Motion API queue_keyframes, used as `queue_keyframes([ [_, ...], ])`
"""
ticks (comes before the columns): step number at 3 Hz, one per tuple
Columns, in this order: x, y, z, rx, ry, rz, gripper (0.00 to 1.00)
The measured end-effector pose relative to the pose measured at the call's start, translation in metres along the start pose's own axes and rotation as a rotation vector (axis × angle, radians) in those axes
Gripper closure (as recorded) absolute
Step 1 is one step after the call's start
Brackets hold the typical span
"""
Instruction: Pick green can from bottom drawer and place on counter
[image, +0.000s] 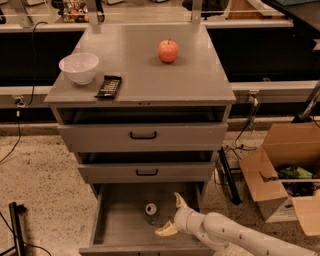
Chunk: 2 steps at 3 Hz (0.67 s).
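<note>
My arm (245, 239) runs off the lower right edge, so I only see the forearm and gripper (172, 216), spread just right of the green can (151, 213) in the bottom drawer (120, 225), whose front the lower edge cuts. The can's label is too small to read.

We record a grey counter (150, 75) and a grey drawer (120, 227). The can (151, 213) is green with a silver top. The claw (169, 215), cream fingers spread on a white arm (235, 236), sits in the drawer just right of the can. The apple (168, 51) is red, the bowl (79, 67) white.
</note>
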<state>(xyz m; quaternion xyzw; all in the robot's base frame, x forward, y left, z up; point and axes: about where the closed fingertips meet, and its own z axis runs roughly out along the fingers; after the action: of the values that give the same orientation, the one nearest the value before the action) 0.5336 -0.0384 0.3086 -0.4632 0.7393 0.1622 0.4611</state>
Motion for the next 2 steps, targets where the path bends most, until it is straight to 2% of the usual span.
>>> queue_keyframes([
  [1,0.006,0.005,0.023,-0.052,-0.021,-0.018,0.00],
  [2,0.019,0.015,0.069,-0.093,-0.041,-0.026,0.00],
])
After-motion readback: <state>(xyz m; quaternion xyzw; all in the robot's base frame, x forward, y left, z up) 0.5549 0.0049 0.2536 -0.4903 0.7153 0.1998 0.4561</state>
